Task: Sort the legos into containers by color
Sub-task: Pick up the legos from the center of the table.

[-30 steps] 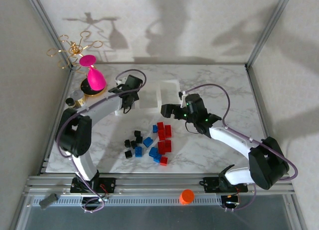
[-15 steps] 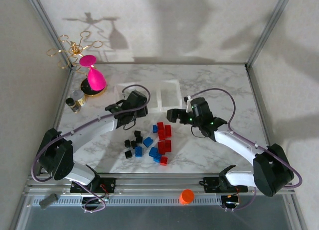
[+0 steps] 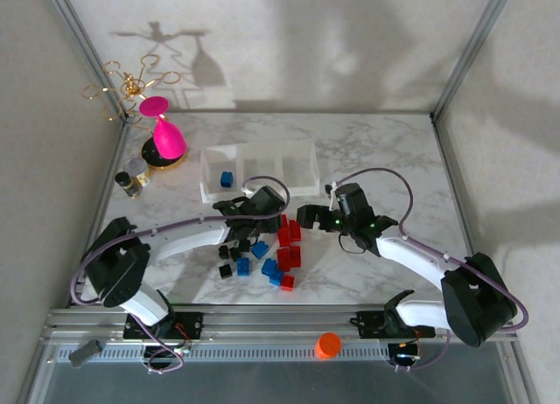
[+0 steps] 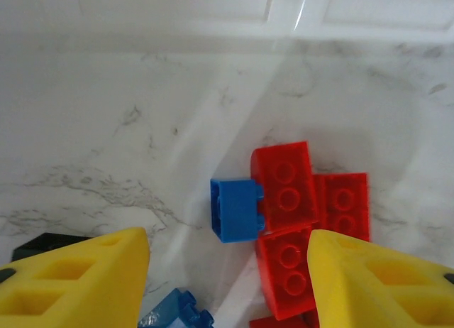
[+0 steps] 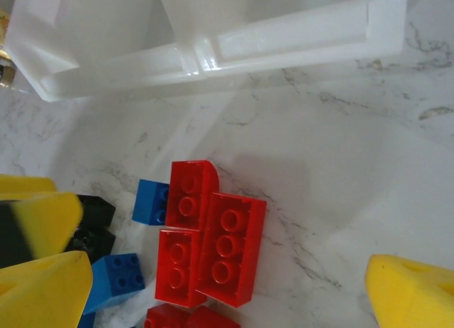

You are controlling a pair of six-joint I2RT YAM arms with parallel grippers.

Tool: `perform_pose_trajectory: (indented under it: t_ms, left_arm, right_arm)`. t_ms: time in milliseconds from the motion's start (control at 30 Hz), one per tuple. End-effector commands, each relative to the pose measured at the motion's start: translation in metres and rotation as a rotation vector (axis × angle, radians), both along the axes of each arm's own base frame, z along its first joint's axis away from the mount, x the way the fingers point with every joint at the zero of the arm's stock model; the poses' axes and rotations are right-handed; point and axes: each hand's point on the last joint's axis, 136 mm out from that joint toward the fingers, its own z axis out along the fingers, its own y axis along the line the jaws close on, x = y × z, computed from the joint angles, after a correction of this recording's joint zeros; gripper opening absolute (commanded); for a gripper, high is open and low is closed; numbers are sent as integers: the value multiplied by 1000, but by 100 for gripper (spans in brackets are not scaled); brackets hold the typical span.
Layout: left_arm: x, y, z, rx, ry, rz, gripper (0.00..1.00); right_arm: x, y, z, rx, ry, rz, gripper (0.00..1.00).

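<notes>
The clear three-bin tray (image 3: 297,163) stands at the back, with one blue lego (image 3: 227,178) in its left bin. Red, blue and black legos lie loose in a pile (image 3: 267,251) on the marble. My left gripper (image 3: 267,210) hovers open over the pile's far edge. Between its yellow fingers (image 4: 78,278) lie a blue brick (image 4: 236,209) and red bricks (image 4: 284,186). My right gripper (image 3: 308,216) hangs open just right of the pile, above a group of red bricks (image 5: 230,246) and a small blue brick (image 5: 150,201). The tray's front wall (image 5: 213,55) is beyond them.
A pink goblet (image 3: 166,133) and a gold wire stand (image 3: 131,87) sit at the back left, with a small jar (image 3: 133,177) beside them. An orange cap (image 3: 328,344) rests on the front rail. Bare marble lies right of the pile.
My left arm swung from the tray's left bin down to the pile, and a blue brick now shows in that bin. My right gripper shifted slightly toward the red bricks.
</notes>
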Motion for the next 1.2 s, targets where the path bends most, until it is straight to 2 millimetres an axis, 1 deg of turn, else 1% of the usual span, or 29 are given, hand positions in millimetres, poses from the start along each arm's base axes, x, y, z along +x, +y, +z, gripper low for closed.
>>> perform_pose_trajectory:
  t_ms: [0,67,167,267,433,700,833,1167]
  left_arm:
    - [2,-8,-9,1,18,10,59]
    - [4,-13,-17,8,30,2,58]
    - [7,-19,-24,21,44,-12,56]
    - [10,-27,-27,9,43,-26,54]
    - [15,-31,-35,36,51,-30,52]
    - [15,-21,-47,89,63,-12,47]
    - [14,-18,-48,102,58,-8,42]
    - [13,-7,-50,137,54,4,32]
  right_arm:
    - [-2,-1,5,35,-2,-7,99]
    - [-1,-3,7,43,-9,-12,99]
    - [-1,-4,7,48,-10,-18,99]
    - [-1,-4,7,45,-9,-17,99]
    - [0,-6,6,39,-11,-21,99]
    - [1,-8,8,35,-19,-28,99]
    - [1,-6,7,40,-13,-23,99]
    - [2,-6,9,40,-17,-23,99]
